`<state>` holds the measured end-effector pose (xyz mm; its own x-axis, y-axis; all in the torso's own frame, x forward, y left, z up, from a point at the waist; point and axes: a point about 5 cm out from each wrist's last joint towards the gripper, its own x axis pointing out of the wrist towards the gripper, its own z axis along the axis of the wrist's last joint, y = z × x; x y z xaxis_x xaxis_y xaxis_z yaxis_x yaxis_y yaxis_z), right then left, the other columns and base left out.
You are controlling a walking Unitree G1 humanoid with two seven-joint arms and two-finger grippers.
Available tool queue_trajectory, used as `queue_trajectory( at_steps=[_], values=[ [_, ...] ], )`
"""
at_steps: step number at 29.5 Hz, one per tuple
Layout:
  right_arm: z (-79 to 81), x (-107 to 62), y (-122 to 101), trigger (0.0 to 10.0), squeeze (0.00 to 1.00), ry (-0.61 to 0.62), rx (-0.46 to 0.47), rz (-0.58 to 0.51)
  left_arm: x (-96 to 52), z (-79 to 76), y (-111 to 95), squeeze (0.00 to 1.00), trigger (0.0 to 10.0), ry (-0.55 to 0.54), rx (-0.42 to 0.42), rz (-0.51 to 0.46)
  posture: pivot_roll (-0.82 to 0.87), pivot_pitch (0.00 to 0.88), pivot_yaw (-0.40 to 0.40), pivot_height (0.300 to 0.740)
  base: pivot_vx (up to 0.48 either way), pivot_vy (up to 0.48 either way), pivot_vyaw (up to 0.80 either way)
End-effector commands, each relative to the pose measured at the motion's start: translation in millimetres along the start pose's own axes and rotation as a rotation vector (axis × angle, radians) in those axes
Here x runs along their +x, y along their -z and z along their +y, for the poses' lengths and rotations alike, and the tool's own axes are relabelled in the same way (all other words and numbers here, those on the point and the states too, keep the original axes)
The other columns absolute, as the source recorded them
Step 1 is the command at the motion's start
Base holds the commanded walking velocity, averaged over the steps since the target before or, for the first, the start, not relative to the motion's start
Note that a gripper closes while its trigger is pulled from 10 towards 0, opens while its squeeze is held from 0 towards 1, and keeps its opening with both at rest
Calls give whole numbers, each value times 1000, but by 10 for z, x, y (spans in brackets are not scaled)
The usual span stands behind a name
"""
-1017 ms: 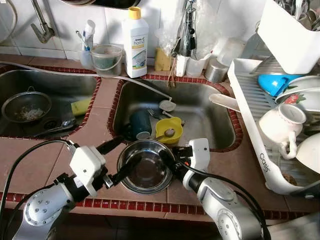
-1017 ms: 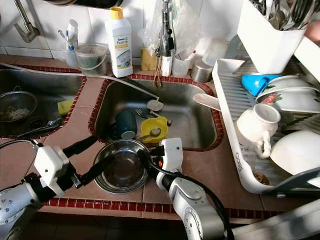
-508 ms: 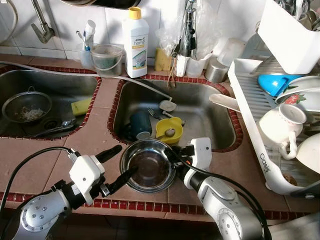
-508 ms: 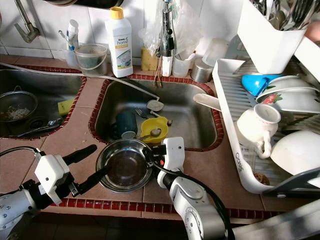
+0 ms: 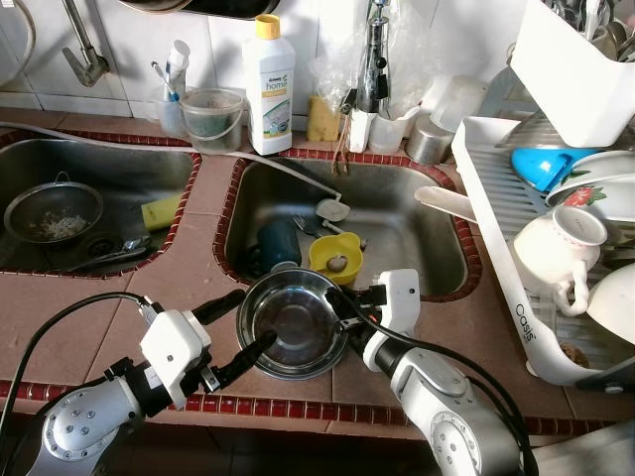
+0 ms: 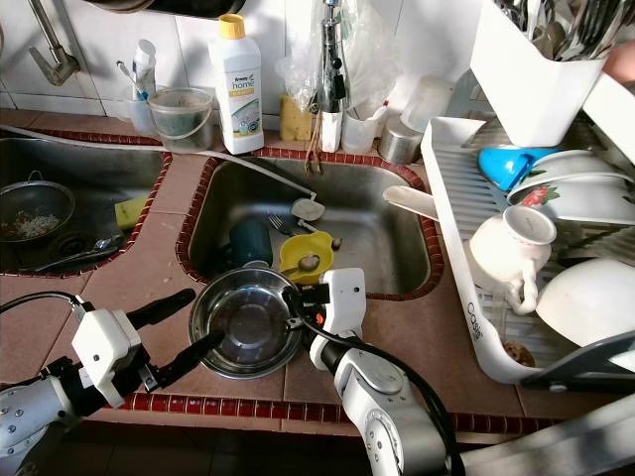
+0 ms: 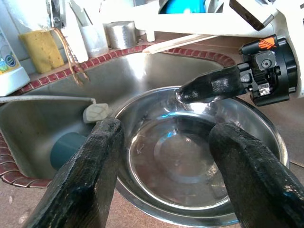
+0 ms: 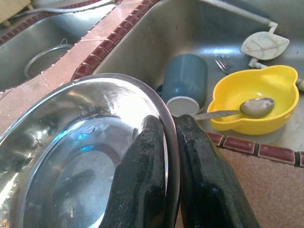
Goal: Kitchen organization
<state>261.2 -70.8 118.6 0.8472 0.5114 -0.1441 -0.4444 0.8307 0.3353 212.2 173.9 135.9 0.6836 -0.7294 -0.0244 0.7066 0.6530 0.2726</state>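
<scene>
Two grippers attend one round stainless-steel bowl, which sits on the terracotta-tiled counter at the near edge of the right-hand steel sink. The step in hand looks like carrying the bowl off, probably toward the white dish rack at two o'clock. The right gripper pinches the rim at the bowl's three o'clock, one finger inside, one outside. The left gripper hovers spread at eight o'clock, touching nothing. Next, a level lift seems needed.
</scene>
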Motion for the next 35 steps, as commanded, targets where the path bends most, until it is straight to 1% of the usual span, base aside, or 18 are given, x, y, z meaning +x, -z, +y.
queue_trajectory(
  at_steps=[1, 6, 9, 12, 14, 15, 16, 18, 19, 21, 22, 23, 24, 25, 26, 27, 33, 35],
  values=[
    [-57, -19, 18, 0, 0, 31, -8, 11, 0, 0, -12, 0, 10000, 2, -5, -5, -39, 123, -60, 740, 0, 0, 0],
    [-106, -16, -87, 0, 0, 58, -5, -59, 12, 95, -58, 0, 10000, -52, -43, -33, -43, 124, -56, 740, 0, 0, 0],
    [-140, -11, -157, 0, 0, 64, -18, -104, 53, 166, -112, 0, 10000, -88, -83, -70, -48, 122, -54, 740, 0, 0, 0],
    [-170, -25, -270, 0, 0, 45, -52, -187, 95, 222, -166, 0, 10000, -110, -113, -102, -54, 122, -51, 740, 0, 0, 0],
    [-207, -41, -323, 0, 0, 54, -43, -224, 117, 245, -199, 0, 10000, -120, -127, -119, -54, 122, -51, 740, 0, 0, 0],
    [-215, -45, -344, 745, 0, 54, -42, -238, 121, 248, -205, 0, 10000, -121, -131, -122, -57, 122, -50, 740, 0, 0, 0],
    [-230, -50, -386, 1059, 0, 56, -43, -265, 131, 254, -215, 0, 10000, -122, -137, -127, -61, 121, -47, 740, 0, 0, 0],
    [-238, -52, -406, 1059, 0, 57, -43, -277, 136, 257, -220, 0, 10000, -123, -139, -130, -61, 121, -47, 740, 0, 0, 0],
    [-263, -50, -446, 2471, 0, 65, -46, -303, 149, 262, -233, 0, 10000, -126, -148, -136, -61, 120, -47, 740, 0, 0, 0],
    [-286, -43, -474, 4549, 0, 73, -47, -321, 160, 265, -244, 0, 10000, -128, -155, -141, -62, 119, -46, 740, 0, 0, 0],
    [-297, -40, -495, 4549, 0, 71, -47, -332, 167, 262, -251, 0, 10000, -129, -160, -145, -63, 118, -46, 740, 0, 0, 0],
    [-301, -38, -519, 6784, 0, 69, -50, -344, 172, 262, -254, 0, 10000, -130, -165, -147, -63, 118, -46, 740, 0, 0, 0],
    [-301, -38, -525, 6784, 0, 69, -51, -347, 173, 262, -254, 0, 10000, -130, -166, -147, -63, 118, -46, 740, 0, 0, 0],
    [-302, -38, -531, 7490, 0, 70, -52, -351, 173, 263, -253, 0, 10000, -131, -166, -147, -63, 118, -46, 740, 0, 0, 0],
    [-305, -38, -546, 9216, 0, 71, -53, -359, 173, 264, -253, 0, 10000, -130, -167, -147, -62, 117, -48, 740, 0, 0, 0],
    [-308, -37, -558, 10000, 0, 72, -53, -362, 173, 266, -253, 0, 10000, -130, -167, -147, -62, 118, -48, 740, 0, 0, 0],
    [-323, -33, -594, 10000, 0, 76, -67, -385, 166, 278, -258, 0, 10000, -140, -180, -149, -61, 118, -50, 740, 0, 0, 0],
    [-319, -36, -643, 10000, 0, 80, -93, -410, 165, 277, -249, 0, 10000, -142, -185, -145, -61, 115, -51, 740, 0, 0, 0]
  ],
)
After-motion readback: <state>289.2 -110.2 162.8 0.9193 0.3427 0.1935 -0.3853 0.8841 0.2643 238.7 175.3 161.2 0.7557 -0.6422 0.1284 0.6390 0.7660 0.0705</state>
